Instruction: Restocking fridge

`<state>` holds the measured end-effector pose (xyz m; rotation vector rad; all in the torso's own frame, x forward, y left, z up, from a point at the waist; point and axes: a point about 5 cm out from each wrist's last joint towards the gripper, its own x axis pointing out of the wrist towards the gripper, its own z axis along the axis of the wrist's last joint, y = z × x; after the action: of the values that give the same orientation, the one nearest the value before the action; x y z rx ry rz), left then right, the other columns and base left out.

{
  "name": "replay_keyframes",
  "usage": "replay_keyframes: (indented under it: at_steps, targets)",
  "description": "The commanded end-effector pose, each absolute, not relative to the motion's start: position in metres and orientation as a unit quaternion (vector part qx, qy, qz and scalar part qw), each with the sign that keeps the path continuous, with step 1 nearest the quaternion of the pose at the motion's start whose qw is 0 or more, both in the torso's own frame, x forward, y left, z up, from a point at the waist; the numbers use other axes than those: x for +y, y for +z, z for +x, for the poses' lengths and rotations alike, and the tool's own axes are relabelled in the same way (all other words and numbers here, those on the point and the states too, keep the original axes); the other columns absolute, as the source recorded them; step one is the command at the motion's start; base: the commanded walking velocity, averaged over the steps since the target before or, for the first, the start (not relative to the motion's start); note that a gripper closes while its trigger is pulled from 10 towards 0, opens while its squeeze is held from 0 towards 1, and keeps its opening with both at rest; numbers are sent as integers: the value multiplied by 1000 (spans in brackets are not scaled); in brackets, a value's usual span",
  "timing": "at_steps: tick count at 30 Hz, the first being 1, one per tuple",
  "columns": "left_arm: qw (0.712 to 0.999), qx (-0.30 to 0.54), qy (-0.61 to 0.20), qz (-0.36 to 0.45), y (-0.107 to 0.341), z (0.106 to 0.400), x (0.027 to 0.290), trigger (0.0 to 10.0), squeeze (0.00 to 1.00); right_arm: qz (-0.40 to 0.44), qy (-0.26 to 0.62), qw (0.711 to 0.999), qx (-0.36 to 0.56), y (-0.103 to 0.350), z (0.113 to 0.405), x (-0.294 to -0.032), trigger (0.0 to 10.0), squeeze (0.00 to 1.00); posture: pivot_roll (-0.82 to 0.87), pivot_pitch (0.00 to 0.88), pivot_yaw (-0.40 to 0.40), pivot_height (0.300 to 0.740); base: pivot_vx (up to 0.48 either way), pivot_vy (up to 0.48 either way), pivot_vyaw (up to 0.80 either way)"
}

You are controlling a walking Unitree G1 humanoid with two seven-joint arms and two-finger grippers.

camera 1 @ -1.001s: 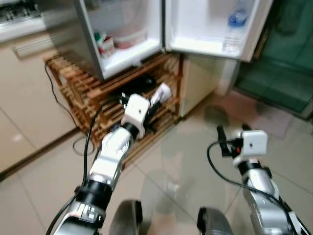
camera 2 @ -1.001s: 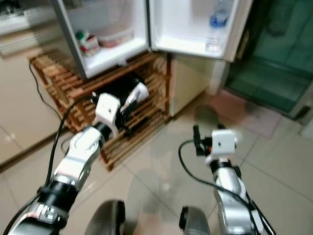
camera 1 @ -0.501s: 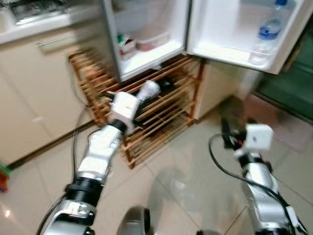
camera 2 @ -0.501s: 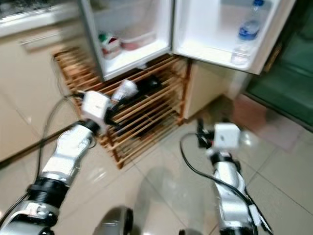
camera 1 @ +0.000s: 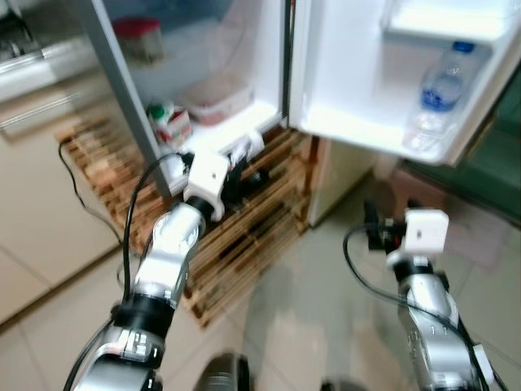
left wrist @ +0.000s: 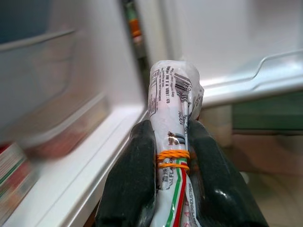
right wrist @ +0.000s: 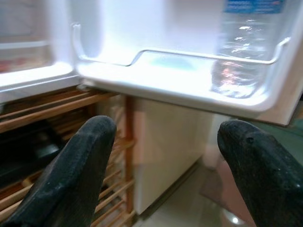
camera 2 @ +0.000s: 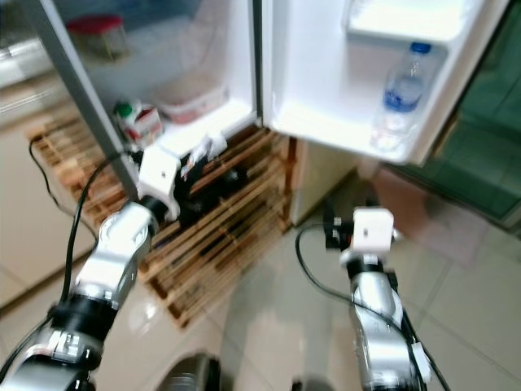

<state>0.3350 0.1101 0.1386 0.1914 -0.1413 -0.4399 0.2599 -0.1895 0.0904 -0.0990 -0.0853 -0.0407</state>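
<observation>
The fridge point(camera 1: 269, 118) stands open on a wooden rack. My left gripper point(camera 1: 238, 161) is shut on a white wrapped roll point(left wrist: 171, 101) with a barcode, red and green stripes and an orange rubber band. The roll point(camera 1: 249, 144) is held level with the front edge of the fridge's bottom shelf, just before it. On that shelf sit a red, green and white carton point(camera 1: 171, 126) and a clear tub point(camera 1: 218, 99). My right gripper point(right wrist: 168, 127) is open and holds nothing, low in front of the door shelf point(right wrist: 189, 80).
A water bottle point(camera 1: 435, 98) stands in the door shelf. A red-lidded container point(camera 1: 138, 37) sits higher in the fridge. The slatted wooden rack point(camera 1: 252, 224) holds a dark object. Beige cabinets point(camera 1: 41, 179) stand on the left, tiled floor point(camera 1: 326, 309) below, and a cable runs along the rack.
The whole view has shifted and the fridge looms nearer. My left gripper with the roll has come up from the rack's front to the fridge's bottom shelf edge. The right gripper stays open.
</observation>
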Motion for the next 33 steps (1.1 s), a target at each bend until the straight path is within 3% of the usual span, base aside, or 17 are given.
replay_keyframes:
  at_steps: [1,8,28,33]
  targets:
    - [964,-80,-233,98,143,334,101,10000,0,-60,-32,997,-44,92,257,-198,10000,0,76,17,57,690,345,0,0]
    - [967,-76,-222,96,144,337,104,10000,0,-62,-13,997,-48,97,259,-195,10000,0,76,32,56,690,0,0,0]
    - [968,-67,-221,95,143,337,104,10000,0,-58,-32,997,-43,96,262,-194,10000,0,78,38,67,690,0,0,519]
    - [968,-73,-216,102,145,338,104,10000,0,-59,-34,997,-40,95,262,-194,10000,0,79,37,68,690,0,0,0]
